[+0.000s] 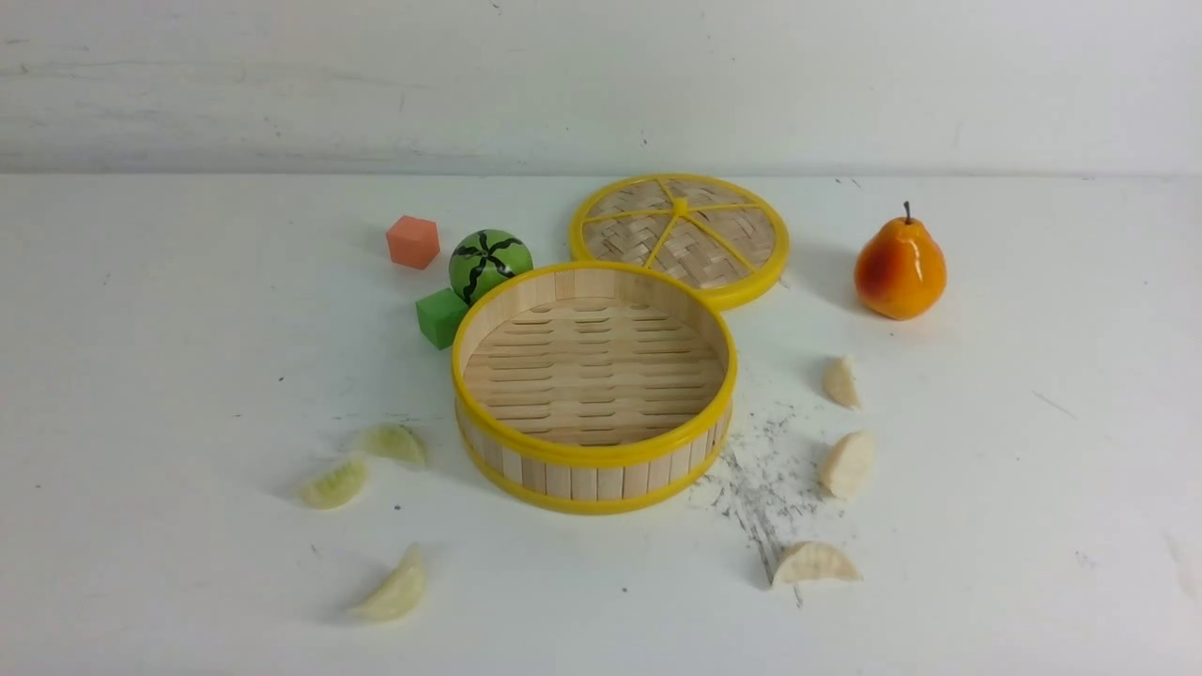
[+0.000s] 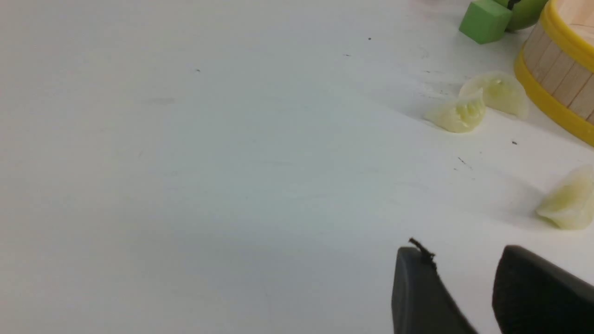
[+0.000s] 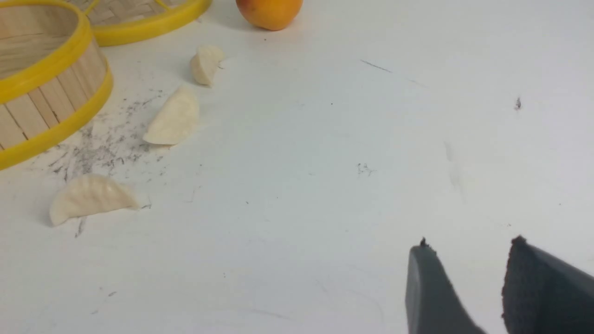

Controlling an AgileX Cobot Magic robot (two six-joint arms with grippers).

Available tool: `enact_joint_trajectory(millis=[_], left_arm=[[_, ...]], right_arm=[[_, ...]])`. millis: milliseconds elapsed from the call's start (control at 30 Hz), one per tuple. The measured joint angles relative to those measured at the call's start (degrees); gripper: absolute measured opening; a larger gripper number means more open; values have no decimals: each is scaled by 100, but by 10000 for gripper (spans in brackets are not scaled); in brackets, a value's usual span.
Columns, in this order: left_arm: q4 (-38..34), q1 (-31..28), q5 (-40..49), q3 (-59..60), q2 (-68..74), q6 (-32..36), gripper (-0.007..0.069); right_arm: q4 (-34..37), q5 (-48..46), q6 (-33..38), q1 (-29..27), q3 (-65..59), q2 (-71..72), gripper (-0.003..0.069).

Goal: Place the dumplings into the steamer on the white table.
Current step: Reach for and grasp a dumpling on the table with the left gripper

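The white table (image 1: 188,329) fills the scene, marked with grey scuffs that are thickest just right of the steamer (image 1: 593,457). The steamer stands upright at the middle with its slatted floor bare. Its far rim covers the near edge of the flat woven lid (image 1: 679,235), which lies behind it to the right. A glossy orange pear (image 1: 899,268) stands upright far right, well apart from the steamer. To the steamer's far left sits a watermelon-striped ball (image 1: 489,263), and just in front of the ball is a green cube (image 1: 440,317), its right side cut off by the steamer wall. An orange cube (image 1: 413,241) sits farther left. All the dumplings lie on the table outside the steamer. The three green dumplings (image 1: 333,483) are to its near left, two of them close together; whether those two touch is hard to tell. The three cream dumplings (image 1: 847,464) run in a loose line to its right. Of the left tool (image 2: 464,253) and the right tool (image 3: 469,245) only the dark fingertips show, cut off by the frame edge; each pair stands parted over bare table and grips nothing.
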State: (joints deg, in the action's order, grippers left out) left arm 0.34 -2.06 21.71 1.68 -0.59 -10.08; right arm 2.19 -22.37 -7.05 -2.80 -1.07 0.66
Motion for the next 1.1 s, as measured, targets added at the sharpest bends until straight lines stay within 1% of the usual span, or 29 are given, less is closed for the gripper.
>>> enact_joint_trajectory(millis=[133,300,400,500,667,733,833,900,967,1067,1100], left_arm=[[17,0,-190,0,0,0,239],[17,0,-820,0,0,0,237],[17,0,-1417,0,0,0,238],[111,0,-2075,0,0,0,238],[324,0,-3131,0,0,0,238],[357,0,-3681,0,0,0,238],[365,0,-4244,0,0,0,238],[364,0,-4800,0,0,0,238],[364,0,-5264,0,0,-13,238],[358,0,-5878,0,0,-243,238],[352,0,-6029,0,0,-463,238]], right_arm=[[-38,0,0,0,0,0,240],[-293,17,0,0,0,0,240],[-590,91,0,0,0,0,240],[-924,505,0,0,-50,0,240],[-1297,2194,0,0,-55,0,240],[-1352,3222,0,0,-55,0,240],[-1399,4463,0,0,-55,0,240],[-1416,5537,0,0,-55,0,240],[-1410,6325,-33,0,-55,0,240],[-1337,6809,-270,0,-55,0,240],[-1299,6878,-428,0,-55,0,240]])
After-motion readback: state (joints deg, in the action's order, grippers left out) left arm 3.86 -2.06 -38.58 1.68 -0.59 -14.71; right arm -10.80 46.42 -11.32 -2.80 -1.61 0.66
